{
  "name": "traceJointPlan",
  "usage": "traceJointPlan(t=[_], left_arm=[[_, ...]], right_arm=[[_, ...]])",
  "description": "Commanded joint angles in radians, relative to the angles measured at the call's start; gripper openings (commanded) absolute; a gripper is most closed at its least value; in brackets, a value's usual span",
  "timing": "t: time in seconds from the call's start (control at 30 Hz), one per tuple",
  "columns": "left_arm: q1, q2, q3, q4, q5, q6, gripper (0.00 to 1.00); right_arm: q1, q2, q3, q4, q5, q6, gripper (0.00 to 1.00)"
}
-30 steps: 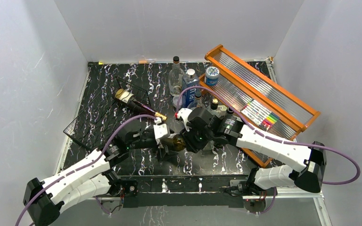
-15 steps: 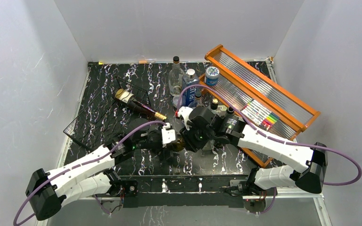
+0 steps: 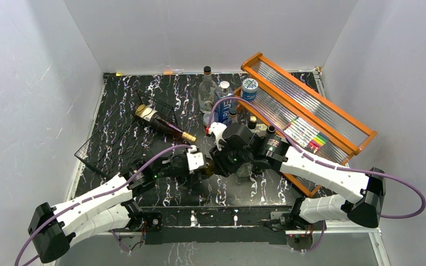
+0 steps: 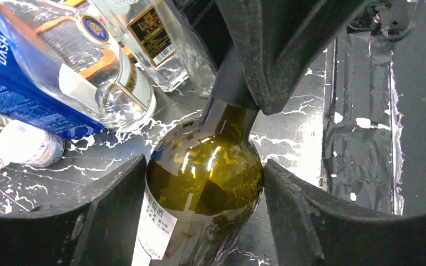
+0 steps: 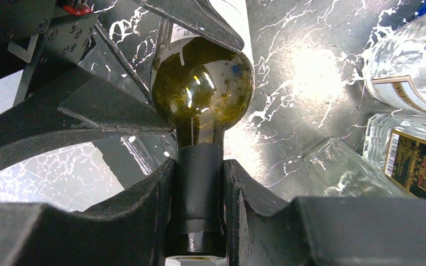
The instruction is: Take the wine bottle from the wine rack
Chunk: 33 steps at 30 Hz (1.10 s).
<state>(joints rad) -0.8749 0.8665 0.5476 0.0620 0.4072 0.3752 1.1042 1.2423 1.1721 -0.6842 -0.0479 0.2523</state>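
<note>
The left pincer (image 4: 204,185) is clamped on the body of the green wine bottle (image 5: 202,83), one finger pressed to each side just below its shoulder. The right pincer (image 5: 198,183) faces it and is closed tight on the same bottle's dark-capped neck. The bottle lies between the two, clear of the wine rack (image 3: 94,148), which sits well off to the left pincer's left. Whether the bottle holds any wine cannot be told, but it is held clear of the table.

A dark bottle with a gold-foil neck (image 3: 156,121) lies on its side at the rack, beyond the left pincer. Just past the right pincer stand a clear bottle with a black-and-gold label (image 4: 161,39) and a blue-labelled bottle (image 4: 44,72); both look see-through. Farther to the right pincer's right, the orange shelf (image 3: 310,102) holds a row of coloured markers (image 3: 309,137) and a blue-lidded jar (image 3: 249,87).
</note>
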Motion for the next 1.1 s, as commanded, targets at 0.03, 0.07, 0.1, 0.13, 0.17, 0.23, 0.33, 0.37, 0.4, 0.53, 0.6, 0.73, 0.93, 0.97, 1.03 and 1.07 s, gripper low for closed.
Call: traceJointPlan(t=[0.03, 0.07, 0.1, 0.13, 0.17, 0.23, 0.33, 0.37, 0.4, 0.53, 0.6, 0.73, 0.93, 0.97, 1.03, 1.07], left_arm=[[-0.006, -0.014, 0.011, 0.007, -0.011, 0.014, 0.46], [-0.006, -0.017, 0.011, 0.004, -0.017, 0.016, 0.43], [-0.006, -0.023, 0.010, 0.001, -0.022, 0.017, 0.41], [-0.007, -0.027, 0.007, 0.001, -0.027, 0.019, 0.39], [-0.007, -0.034, 0.006, 0.001, -0.030, 0.022, 0.38], [-0.006, -0.042, 0.008, 0.001, -0.034, 0.023, 0.36], [-0.006, -0.056, 0.008, -0.003, -0.047, 0.025, 0.33], [-0.007, -0.060, 0.005, -0.003, -0.052, 0.027, 0.32], [-0.007, -0.063, 0.002, -0.002, -0.054, 0.029, 0.32], [-0.006, -0.077, 0.006, -0.006, -0.061, 0.030, 0.30], [-0.006, -0.086, 0.001, -0.006, -0.073, 0.031, 0.29], [-0.007, -0.101, 0.003, -0.001, -0.085, 0.032, 0.29], [-0.006, -0.116, -0.002, 0.006, -0.147, 0.031, 0.29], [-0.007, -0.116, 0.001, 0.006, -0.148, 0.031, 0.29], [-0.007, -0.113, 0.003, 0.003, -0.155, 0.030, 0.29], [-0.006, -0.112, 0.003, 0.000, -0.163, 0.029, 0.29]], right_arm=[[0.003, -0.032, 0.088, 0.183, -0.029, 0.044, 0.33], [0.003, -0.029, 0.087, 0.181, -0.029, 0.050, 0.35], [0.003, -0.027, 0.087, 0.180, -0.027, 0.054, 0.37], [0.003, -0.026, 0.086, 0.178, -0.026, 0.058, 0.40], [0.003, -0.027, 0.083, 0.178, -0.023, 0.065, 0.46], [0.003, -0.029, 0.071, 0.181, -0.011, 0.079, 0.59], [0.003, -0.036, 0.046, 0.190, 0.021, 0.109, 0.68], [0.003, -0.039, 0.037, 0.196, 0.031, 0.121, 0.70], [0.003, -0.043, 0.026, 0.206, 0.036, 0.134, 0.74], [0.003, -0.057, -0.012, 0.232, 0.080, 0.171, 0.83], [0.003, -0.072, -0.027, 0.229, 0.124, 0.199, 0.88], [0.003, -0.119, -0.088, 0.262, 0.158, 0.240, 0.91], [0.003, -0.145, -0.159, 0.350, 0.097, 0.275, 0.85], [0.003, -0.143, -0.167, 0.370, 0.086, 0.277, 0.82], [0.003, -0.133, -0.173, 0.395, 0.070, 0.280, 0.78], [0.003, -0.125, -0.172, 0.398, 0.067, 0.285, 0.76]])
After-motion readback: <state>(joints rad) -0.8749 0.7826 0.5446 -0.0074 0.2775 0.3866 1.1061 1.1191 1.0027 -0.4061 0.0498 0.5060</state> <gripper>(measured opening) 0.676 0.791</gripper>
